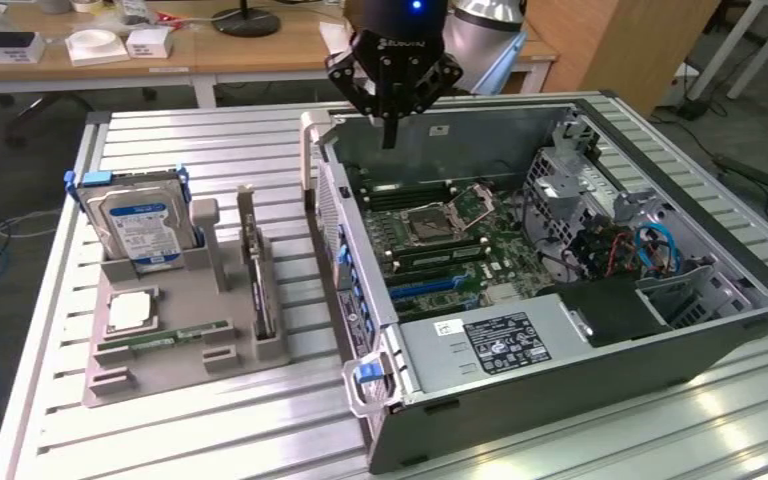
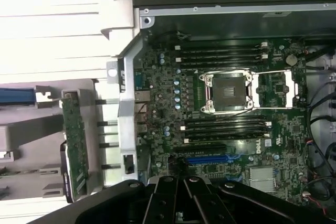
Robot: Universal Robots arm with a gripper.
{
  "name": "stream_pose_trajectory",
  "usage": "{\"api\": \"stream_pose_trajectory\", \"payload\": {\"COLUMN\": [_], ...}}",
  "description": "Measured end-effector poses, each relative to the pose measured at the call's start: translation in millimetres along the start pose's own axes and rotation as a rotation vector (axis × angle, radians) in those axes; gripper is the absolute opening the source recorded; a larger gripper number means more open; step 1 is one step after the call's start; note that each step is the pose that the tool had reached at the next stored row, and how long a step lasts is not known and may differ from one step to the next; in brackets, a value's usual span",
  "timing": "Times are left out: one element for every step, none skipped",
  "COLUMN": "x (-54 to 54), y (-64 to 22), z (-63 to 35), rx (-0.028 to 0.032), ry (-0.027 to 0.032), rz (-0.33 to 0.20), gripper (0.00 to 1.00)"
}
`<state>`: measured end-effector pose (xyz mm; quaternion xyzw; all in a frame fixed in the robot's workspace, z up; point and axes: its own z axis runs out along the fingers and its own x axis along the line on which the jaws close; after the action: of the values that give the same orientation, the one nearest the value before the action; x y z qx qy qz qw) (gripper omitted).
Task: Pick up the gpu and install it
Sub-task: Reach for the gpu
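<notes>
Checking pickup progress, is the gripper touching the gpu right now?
Apart. The exterior view shows the gripper above the open computer case, a clear gap from the gpu standing in the gray holder.

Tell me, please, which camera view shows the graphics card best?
The wrist view. There the graphics card turns its green face toward the camera, so the board surface can be seen. In the exterior view the card stands upright and edge-on in the gray holder, so it looks like a thin dark strip.
</notes>
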<state>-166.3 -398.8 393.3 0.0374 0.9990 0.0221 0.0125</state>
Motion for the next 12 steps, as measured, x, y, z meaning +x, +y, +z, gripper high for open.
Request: {"api": "stream_pose_trajectory", "payload": {"x": [3.5, 7.1, 10.6, 14.1, 17.6, 20.7, 24.0, 27.1, 30.1, 33.0, 35.8, 38.5], "y": [-0.3, -0.5, -0.8, -1.1, -1.3, -1.6, -1.8, -2.0, -2.2, -2.4, -2.7, -2.9], "z": [-0.1, -0.2, -0.3, -0.3, -0.4, -0.5, -0.6, -0.7, -0.8, -0.9, -0.9, -1.0], "rx": [0.0000, 0.0000, 0.0000, -0.0001, -0.0001, 0.0000, 0.0000, 0.0000, 0.0000, 0.0001, 0.0000, 0.0000], "ry": [0.0000, 0.0000, 0.0000, 0.0000, -0.0001, 0.0000, -0.0001, 0.0000, 0.0000, 0.0000, 0.0000, 0.0000], "rz": [0.000, 0.000, 0.000, 0.000, 0.000, 0.000, 0.000, 0.000, 0.000, 0.000, 0.000, 0.000], "gripper": [0.10, 0.10, 0.10, 0.10, 0.10, 0.10, 0.10, 0.10, 0.10, 0.10, 0.10, 0.10]}}
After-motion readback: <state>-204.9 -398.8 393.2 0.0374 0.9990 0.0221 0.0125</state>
